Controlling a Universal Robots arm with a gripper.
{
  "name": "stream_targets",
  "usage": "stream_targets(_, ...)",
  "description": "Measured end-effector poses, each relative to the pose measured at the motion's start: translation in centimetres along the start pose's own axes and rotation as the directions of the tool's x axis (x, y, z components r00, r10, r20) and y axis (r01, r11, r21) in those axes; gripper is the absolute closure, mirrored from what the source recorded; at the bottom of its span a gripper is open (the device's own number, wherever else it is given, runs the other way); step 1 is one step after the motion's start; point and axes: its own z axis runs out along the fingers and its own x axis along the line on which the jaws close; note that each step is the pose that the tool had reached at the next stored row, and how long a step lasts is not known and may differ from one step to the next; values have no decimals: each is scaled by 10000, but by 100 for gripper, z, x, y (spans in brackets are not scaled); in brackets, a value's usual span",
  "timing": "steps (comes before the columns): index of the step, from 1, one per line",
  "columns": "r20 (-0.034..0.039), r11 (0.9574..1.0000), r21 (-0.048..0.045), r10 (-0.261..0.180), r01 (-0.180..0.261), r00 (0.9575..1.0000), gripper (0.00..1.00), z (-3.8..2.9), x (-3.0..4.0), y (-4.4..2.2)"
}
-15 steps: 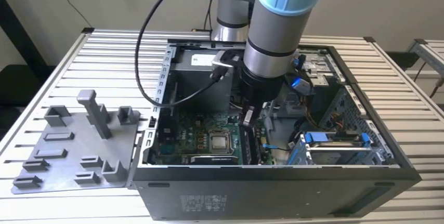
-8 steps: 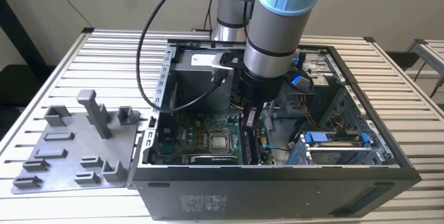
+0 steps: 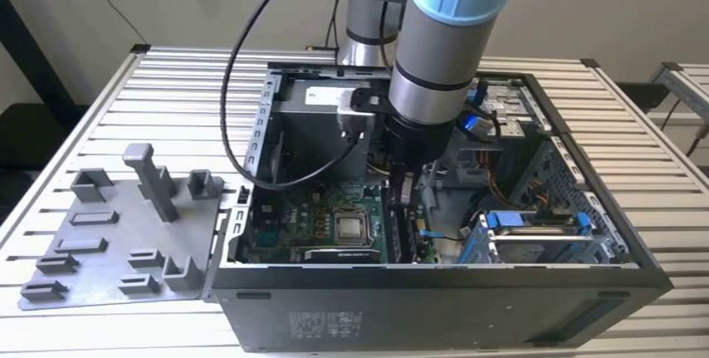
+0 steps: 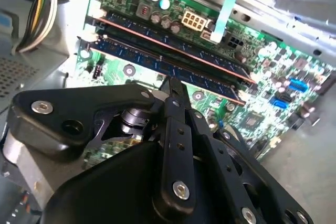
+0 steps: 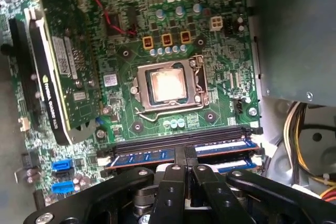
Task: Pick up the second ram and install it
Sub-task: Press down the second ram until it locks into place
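The second ram is a dark blue stick standing edge-up in a motherboard slot, also seen in the first wrist view. My gripper is shut, and its black fingertips rest on the stick's top edge near its middle. In the first wrist view the gripper comes down across the same stick. Another blue stick sits in the neighbouring slot on the side away from the processor. In the exterior view the gripper reaches down into the open computer case beside the processor socket.
A graphics card stands upright beside the processor socket. A yellow and black cable bundle hangs by the case wall. Blue drive clips sit at the exterior view's right. A grey fixture tray lies outside the case.
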Motion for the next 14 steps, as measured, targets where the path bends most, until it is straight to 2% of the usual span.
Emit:
stream_targets(4, 35, 9986, 4, -531, 531, 9986, 89, -1, 0, 0)
stream_targets(10, 42, 9985, 5, -549, 549, 9985, 89, 4, -1, -10)
stream_targets(14, 75, 9985, 1, -549, 549, 9985, 89, 63, -1, -17)
